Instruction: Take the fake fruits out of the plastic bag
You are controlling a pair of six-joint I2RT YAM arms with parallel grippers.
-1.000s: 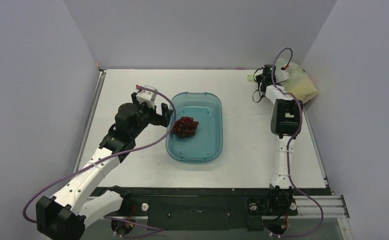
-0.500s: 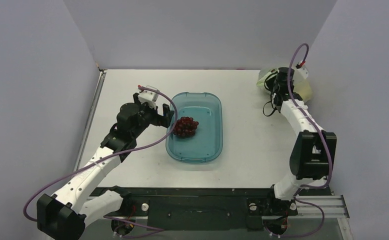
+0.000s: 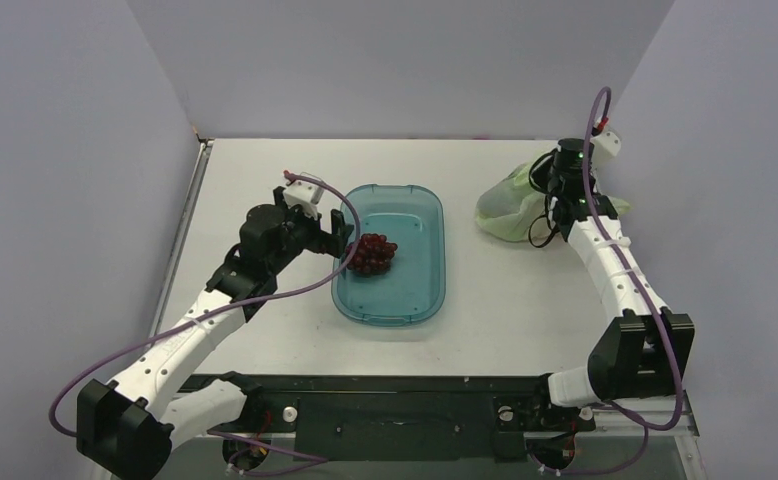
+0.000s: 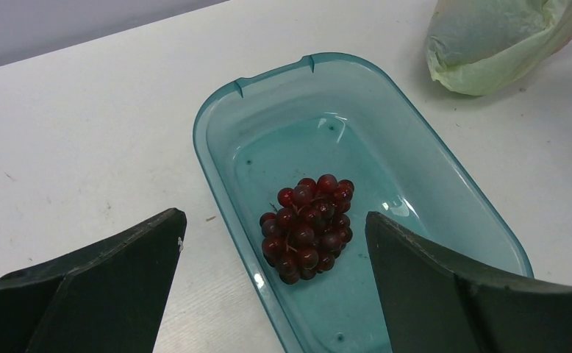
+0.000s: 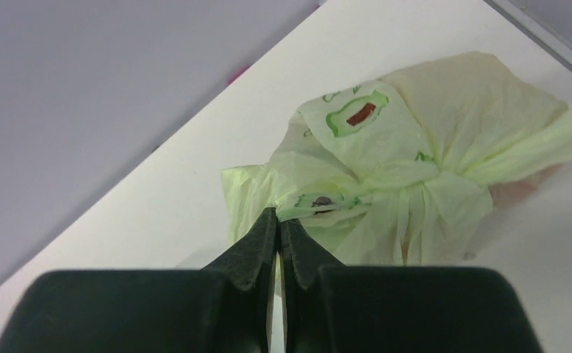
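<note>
The pale-green plastic bag [image 3: 510,200] lies at the back right of the table and also shows in the right wrist view [image 5: 415,147] and in the left wrist view [image 4: 496,37]. My right gripper [image 5: 278,220] is shut on a fold of the bag's film and holds it up; it sits at the bag's right side in the top view [image 3: 557,200]. The fake fruits are hidden inside the bag. My left gripper [image 4: 272,235] is open and empty, hovering over the left rim of the teal tray [image 3: 415,195].
A dark maroon grape bunch [image 3: 370,252] lies in the teal tray [image 4: 445,191], between my left fingers in the wrist view [image 4: 309,224]. Grey walls close in the table on three sides. The right wall stands close behind the bag.
My right arm has swung out to the right and pulled the bag leftward, from the back right corner toward the middle of the table. The left arm has barely moved.
</note>
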